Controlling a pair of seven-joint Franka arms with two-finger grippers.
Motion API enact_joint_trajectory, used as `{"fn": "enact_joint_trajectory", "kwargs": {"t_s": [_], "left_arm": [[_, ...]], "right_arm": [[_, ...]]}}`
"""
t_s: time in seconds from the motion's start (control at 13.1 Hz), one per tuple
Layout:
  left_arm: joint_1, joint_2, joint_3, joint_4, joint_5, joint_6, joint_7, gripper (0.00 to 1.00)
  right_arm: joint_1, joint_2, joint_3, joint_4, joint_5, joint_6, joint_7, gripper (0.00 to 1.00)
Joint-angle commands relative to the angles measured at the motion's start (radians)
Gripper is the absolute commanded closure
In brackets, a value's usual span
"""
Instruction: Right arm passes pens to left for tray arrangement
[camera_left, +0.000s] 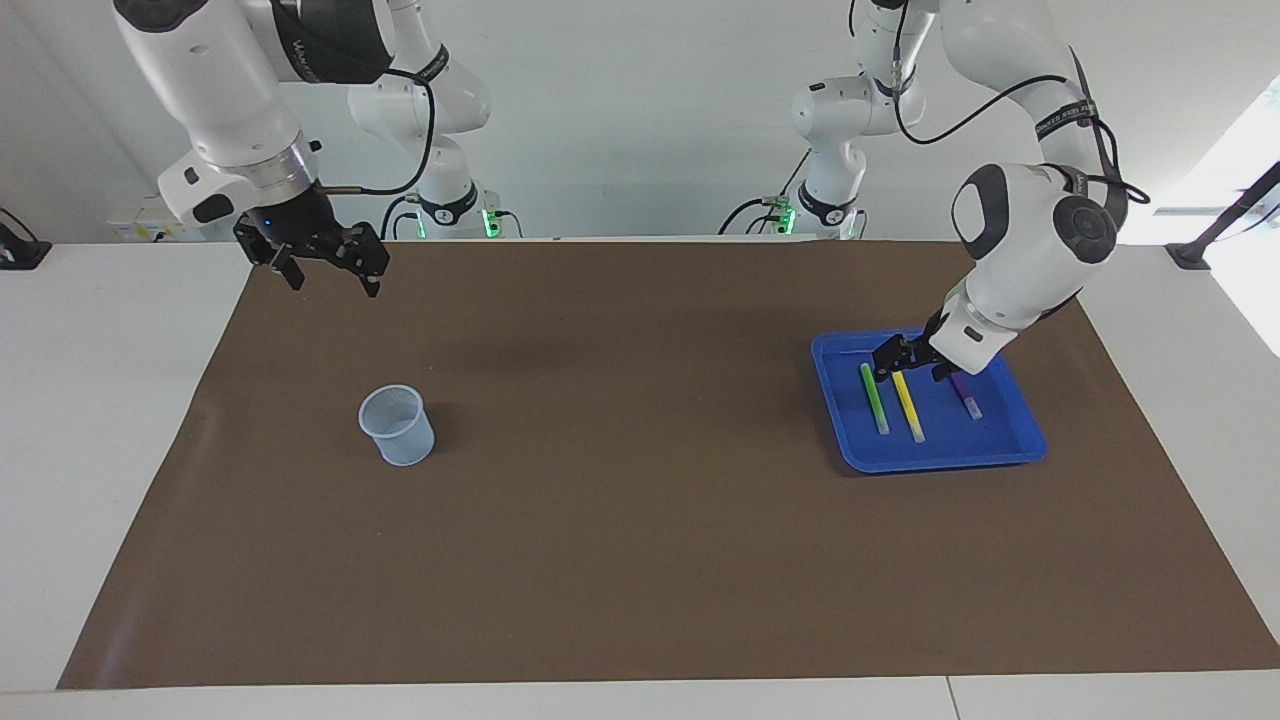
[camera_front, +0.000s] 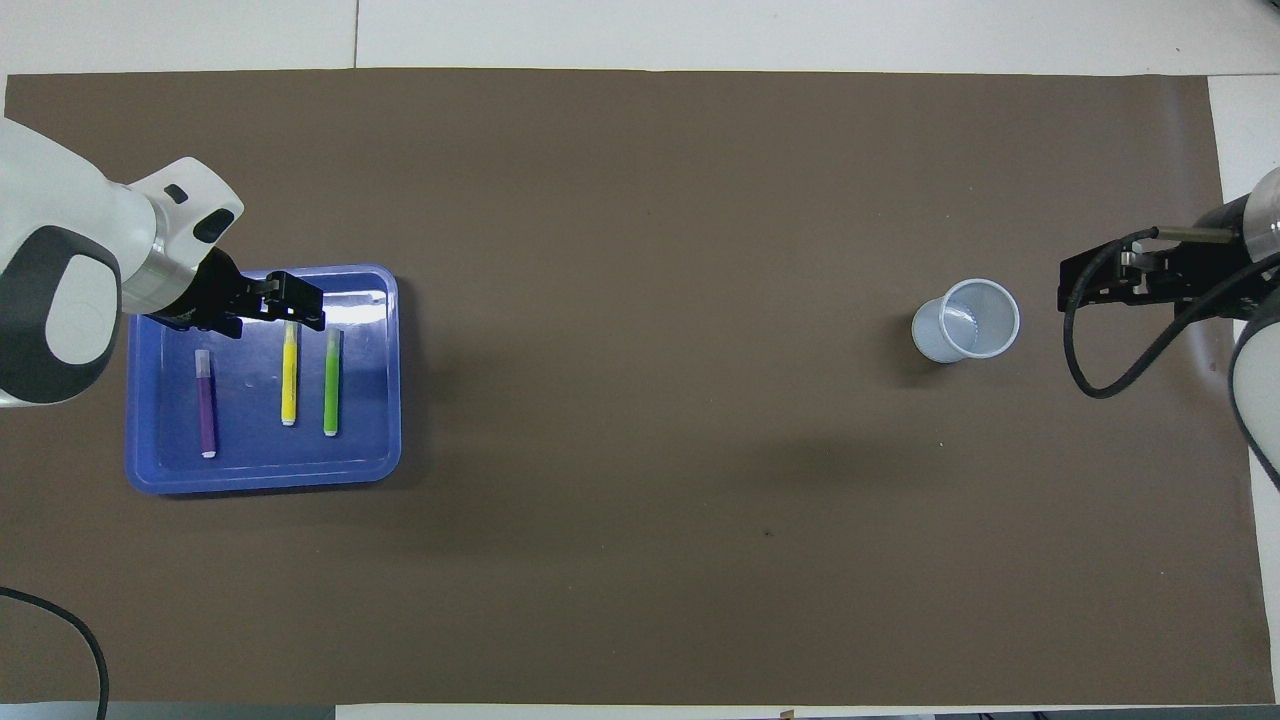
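1. Evidently, the arranging could be judged done: 3 pens lay side by side in the blue tray (camera_left: 1020, 440) at the left arm's end of the brown mat (camera_left: 640, 560), each parallel to the others and apart from them.
2. Taken across the facing view, the right gripper (camera_left: 325, 262) was seen first, held in the air over the right arm's end of the mat, its fingers spread wide and nothing between them; that arm was waiting.
3. Next came the pale mesh cup (camera_left: 398, 426), upright on the mat with no pen seen in it.
4. In the tray, the green pen (camera_left: 874, 397), the yellow pen (camera_left: 908, 407) and the purple pen (camera_left: 966, 400) were then met in turn.
5. The left gripper (camera_left: 908, 356) was held over the pens' ends nearest the robots, wide open and carrying nothing; whether it touched a pen could not be told.
6. A clean withdrawal would be best made straight upward, so that no pen is knocked out of line.
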Motion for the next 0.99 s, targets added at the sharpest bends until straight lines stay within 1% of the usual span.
{"fn": "enact_joint_trajectory", "kwargs": {"t_s": [0.0, 0.23, 0.31, 0.53, 0.61, 0.69, 0.76, 0.84, 0.92], "left_arm": [[-0.005, -0.075, 0.005, 0.013, 0.016, -0.081, -0.018, 0.0], [-0.012, -0.18, 0.004, 0.01, 0.018, -0.212, -0.018, 0.0], [-0.014, -0.209, 0.004, 0.01, 0.019, -0.238, -0.016, 0.0], [-0.035, -0.263, 0.005, 0.014, 0.019, -0.312, -0.018, 0.0], [-0.035, -0.264, 0.008, 0.034, 0.019, -0.329, -0.016, 0.0], [-0.037, -0.251, 0.008, 0.103, 0.021, -0.364, -0.016, 0.0], [-0.067, -0.212, 0.012, 0.164, 0.05, -0.4, -0.015, 0.0], [-0.103, -0.182, 0.027, 0.241, 0.109, -0.452, -0.015, 0.0], [-0.104, -0.154, 0.028, 0.294, 0.12, -0.491, -0.015, 0.0]], "right_arm": [[-0.003, -0.003, 0.003, -0.002, -0.005, -0.012, 0.014, 0.0], [-0.003, -0.003, 0.003, -0.002, -0.005, -0.012, 0.014, 0.0], [-0.003, -0.003, 0.003, -0.002, -0.005, -0.012, 0.014, 0.0], [-0.003, -0.003, 0.003, -0.002, -0.005, -0.012, 0.014, 0.0], [-0.003, -0.003, 0.003, -0.002, -0.005, -0.012, 0.014, 0.0], [-0.003, -0.003, 0.003, -0.002, -0.005, -0.012, 0.014, 0.0], [-0.003, -0.003, 0.003, -0.002, -0.005, -0.012, 0.014, 0.0], [-0.003, -0.003, 0.003, -0.002, -0.005, -0.012, 0.014, 0.0], [-0.003, -0.003, 0.003, -0.002, -0.005, -0.012, 0.014, 0.0]]}}
